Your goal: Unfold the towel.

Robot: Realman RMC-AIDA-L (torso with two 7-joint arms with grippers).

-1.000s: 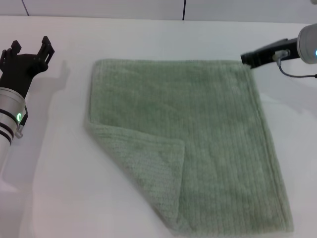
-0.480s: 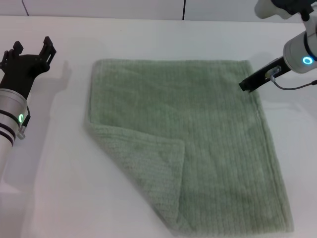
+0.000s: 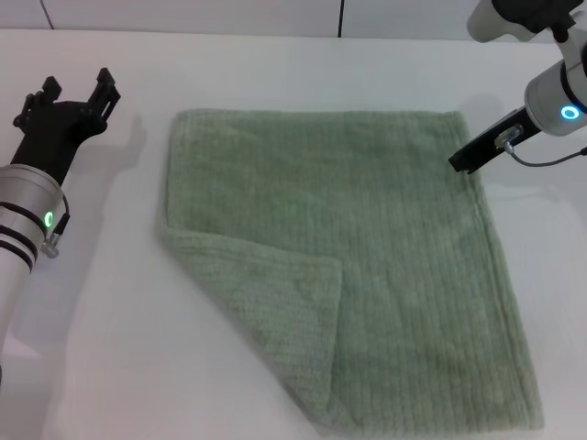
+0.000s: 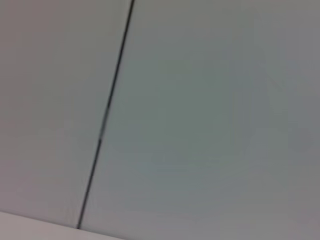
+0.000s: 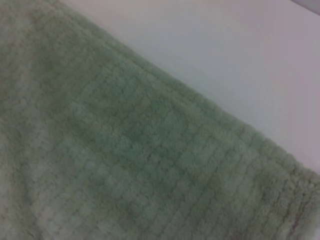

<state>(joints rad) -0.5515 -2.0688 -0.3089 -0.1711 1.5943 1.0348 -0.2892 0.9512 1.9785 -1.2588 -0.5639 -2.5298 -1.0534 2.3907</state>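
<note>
The pale sage-green towel (image 3: 367, 266) lies flat on the white table (image 3: 119, 330). Its near left corner is folded over onto the top as a triangular flap (image 3: 275, 312). My left gripper (image 3: 75, 89) is open and empty, held above the table to the left of the towel's far left corner. My right gripper (image 3: 461, 160) is at the towel's right edge, just near of the far right corner. The right wrist view shows the towel (image 5: 130, 150) close up, with its edge against the table.
The white table's back edge meets a pale wall with a dark vertical seam (image 3: 341, 18). The left wrist view shows only that pale surface and a dark seam (image 4: 107, 115). Bare table lies to the left and right of the towel.
My right gripper came down from the far right corner to the towel's right edge, then barely moved. My left gripper shifted a little to the right. The towel has not moved.
</note>
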